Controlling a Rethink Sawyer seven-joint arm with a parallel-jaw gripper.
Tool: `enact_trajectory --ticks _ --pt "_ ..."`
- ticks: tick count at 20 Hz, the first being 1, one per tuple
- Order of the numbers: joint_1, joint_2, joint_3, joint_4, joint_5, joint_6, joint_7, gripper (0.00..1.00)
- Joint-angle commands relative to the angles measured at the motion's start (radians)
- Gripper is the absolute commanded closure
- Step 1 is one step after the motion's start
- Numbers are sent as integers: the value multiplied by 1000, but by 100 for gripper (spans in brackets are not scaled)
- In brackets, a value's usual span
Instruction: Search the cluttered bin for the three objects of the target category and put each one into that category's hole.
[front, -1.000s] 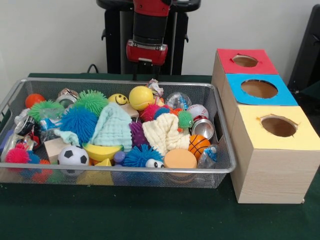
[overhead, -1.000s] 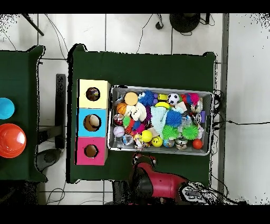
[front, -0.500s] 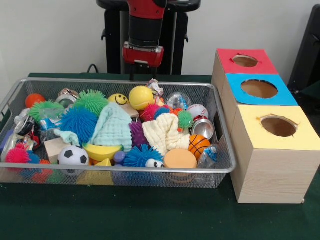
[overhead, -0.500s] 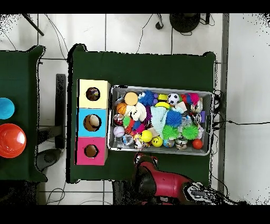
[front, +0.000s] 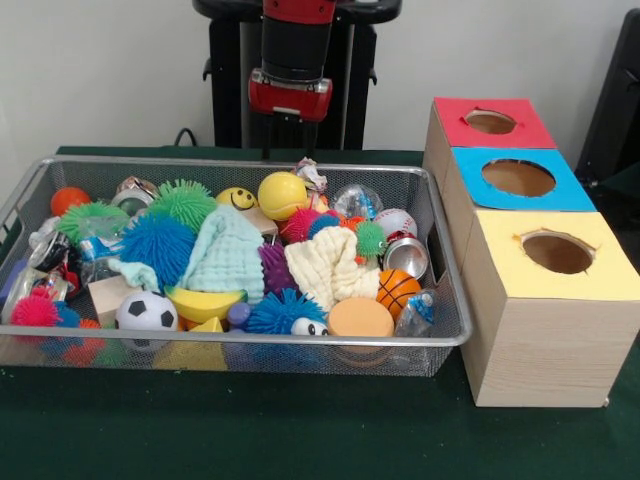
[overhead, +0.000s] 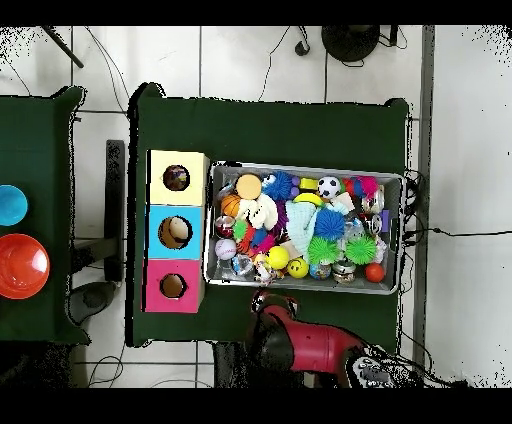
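Note:
A wire mesh bin holds a jumble of toys. Among them are a yellow ball, a soccer ball, a basketball, a baseball, spiky rubber balls in blue and green, two folded cloths and a metal can. To the right stand three wooden boxes with holes, topped red, blue and yellow. My gripper hangs just behind the bin's far rim, holding nothing that I can see.
In the overhead view the three boxes line the bin's left side on the green table. A second table at the left carries an orange bowl and a blue one. Cables run over the tiled floor.
The arm's red wrist dipped and drifted a little left, then rose slightly. The bin's contents have not moved.

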Motion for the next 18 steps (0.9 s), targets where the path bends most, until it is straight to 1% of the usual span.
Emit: enact_trajectory --ticks 1,7,10,11,18 --pt "16 -80 104 -39 39 64 134 0" --pt "20 -104 104 -29 38 73 139 0" --pt "20 -127 108 -24 37 82 138 0" --pt "27 -122 100 -21 35 67 142 0" --pt "79 -160 56 -31 40 37 148 0"
